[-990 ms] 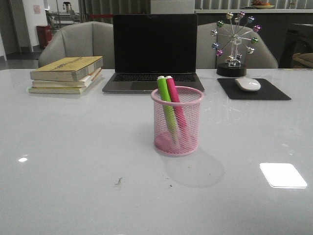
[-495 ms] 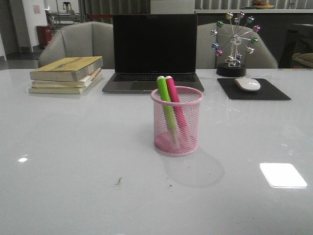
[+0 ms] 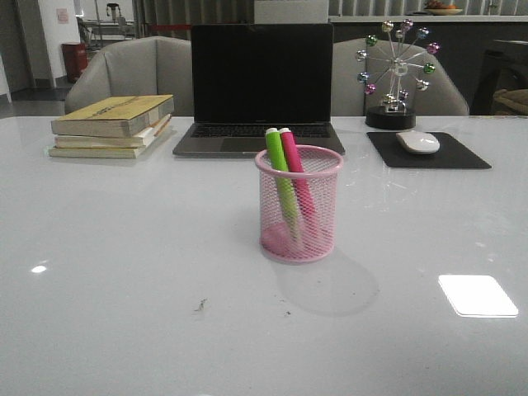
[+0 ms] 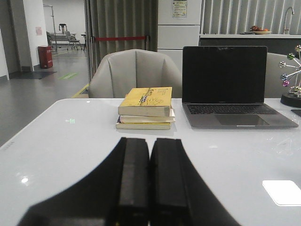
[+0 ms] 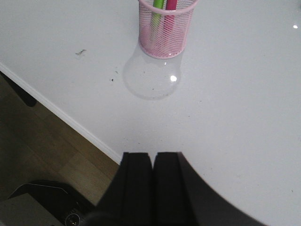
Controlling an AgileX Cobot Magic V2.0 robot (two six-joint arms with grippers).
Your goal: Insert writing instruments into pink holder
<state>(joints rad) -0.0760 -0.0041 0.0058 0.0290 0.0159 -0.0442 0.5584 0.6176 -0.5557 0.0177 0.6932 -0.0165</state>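
Both markers, green (image 3: 283,181) and pink (image 3: 298,180), are standing in the pink holder (image 3: 299,206), leaning toward eleven o'clock, nothing seemingly remaining, while the left gripper (image 4: 150,181) and right gripper (image 5: 153,186) are sitting closed, empty.

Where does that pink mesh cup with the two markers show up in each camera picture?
Front view: the pink mesh cup stands mid-table, in front of the laptop.
Left wrist view: not in it; the laptop and books show.
Right wrist view: at the top edge, cut off.
Shared landmark: the white table.

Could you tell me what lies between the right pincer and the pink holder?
Only bare white tabletop with a few dark specks, as the right wrist view shows; the right pincer is shut, well short of the pink holder.
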